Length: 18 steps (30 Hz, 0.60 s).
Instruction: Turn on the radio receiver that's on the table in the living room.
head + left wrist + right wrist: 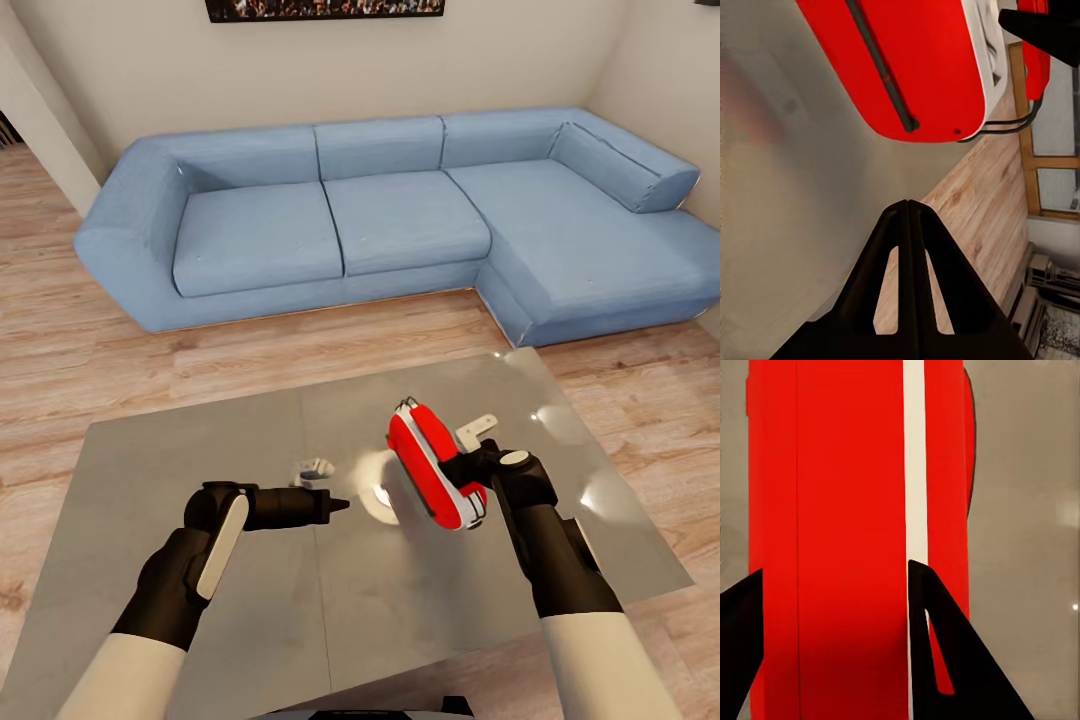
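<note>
Stood before the sofa (400, 215): the table (200, 470), with the radio (430, 465) held above its right half in the right gripper (478, 478), left gripper (335, 506) just left of it.

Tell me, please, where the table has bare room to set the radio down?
The table is bare along its sofa-side edge and its left half beyond the left gripper. It is crowded mid-right, where the right gripper holds the radio receiver.
</note>
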{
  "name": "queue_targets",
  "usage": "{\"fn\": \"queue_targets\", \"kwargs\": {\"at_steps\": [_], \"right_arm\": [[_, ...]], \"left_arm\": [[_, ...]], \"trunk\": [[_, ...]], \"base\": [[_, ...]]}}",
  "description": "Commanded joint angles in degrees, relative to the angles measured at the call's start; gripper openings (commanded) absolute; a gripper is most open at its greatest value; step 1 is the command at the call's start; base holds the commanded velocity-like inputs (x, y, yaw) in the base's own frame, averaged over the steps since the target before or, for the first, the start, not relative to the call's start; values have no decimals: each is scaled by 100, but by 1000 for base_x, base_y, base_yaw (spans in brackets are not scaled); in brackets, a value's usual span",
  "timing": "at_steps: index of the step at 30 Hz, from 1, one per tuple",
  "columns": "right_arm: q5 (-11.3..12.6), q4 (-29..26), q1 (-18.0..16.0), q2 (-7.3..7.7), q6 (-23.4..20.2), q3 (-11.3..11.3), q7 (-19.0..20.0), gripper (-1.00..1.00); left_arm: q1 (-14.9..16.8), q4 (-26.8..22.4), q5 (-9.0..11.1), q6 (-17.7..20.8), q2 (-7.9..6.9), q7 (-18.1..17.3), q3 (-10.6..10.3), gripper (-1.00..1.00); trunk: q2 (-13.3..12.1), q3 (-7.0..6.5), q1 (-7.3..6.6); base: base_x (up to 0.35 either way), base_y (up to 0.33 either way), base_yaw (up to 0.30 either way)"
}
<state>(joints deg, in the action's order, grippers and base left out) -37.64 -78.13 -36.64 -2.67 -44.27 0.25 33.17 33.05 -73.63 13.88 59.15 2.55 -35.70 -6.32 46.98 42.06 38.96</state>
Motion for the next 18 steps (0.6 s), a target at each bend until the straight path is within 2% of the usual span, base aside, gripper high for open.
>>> {"fn": "queue_targets", "kwargs": {"at_steps": [1, 6, 12, 15, 18], "right_arm": [[20, -1, -1, 1, 1, 1, 2, -100], [20, 15, -1, 8, 13, 1, 9, -100], [30, 305, -1, 0, 142, 7, -9, -100], [18, 572, -1, -23, 363, 2, -53, -100], [4, 1114, -1, -33, 626, -6, -105, -100]], "left_arm": [[0, 2, 0, 0, -2, 1, 0, -100], [0, 10, 0, 0, 0, 2, 6, -100], [1, 21, 0, -1, 0, 18, 6, -100], [0, 23, 0, 0, 0, 20, 7, -100], [0, 24, 0, -2, 0, 24, 6, -100]], "trunk": [[0, 0, 0], [0, 0, 0], [0, 0, 0], [0, 0, 0], [0, 0, 0]], "base": [[0, 0, 0], [0, 0, 0], [0, 0, 0], [0, 0, 0], [0, 0, 0]]}}
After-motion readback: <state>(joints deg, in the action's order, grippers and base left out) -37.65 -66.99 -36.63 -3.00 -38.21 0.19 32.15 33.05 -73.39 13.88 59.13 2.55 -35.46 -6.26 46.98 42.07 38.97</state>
